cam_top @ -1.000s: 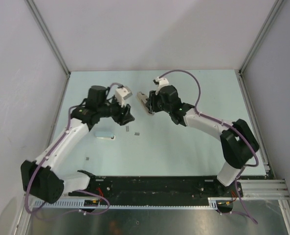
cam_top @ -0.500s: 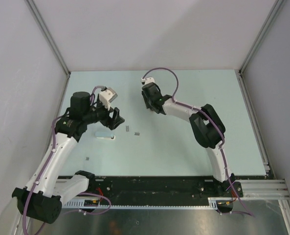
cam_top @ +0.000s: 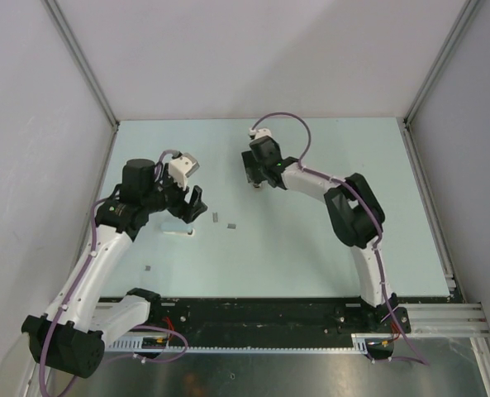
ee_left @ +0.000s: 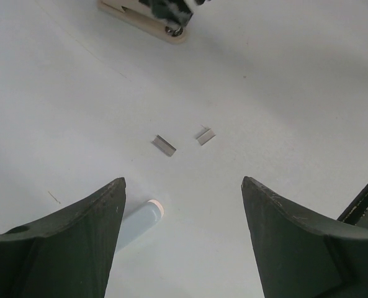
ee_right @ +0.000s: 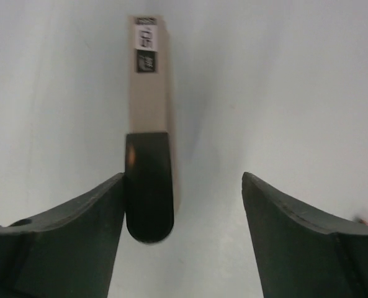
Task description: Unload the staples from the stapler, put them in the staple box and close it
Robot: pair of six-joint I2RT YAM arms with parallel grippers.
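Stapler [ee_right: 148, 93] lies directly under the right tool [ee_right: 182, 180], whose jaws are wide and empty. Its long axis runs along the jaw gap. The left tool [ee_left: 184, 181], also wide, is farther off.

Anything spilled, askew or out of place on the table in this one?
Staples lie loose on the table: two short strips between the arms, and a third grey piece nearer the front left. The stapler lies flat, with no damage visible.
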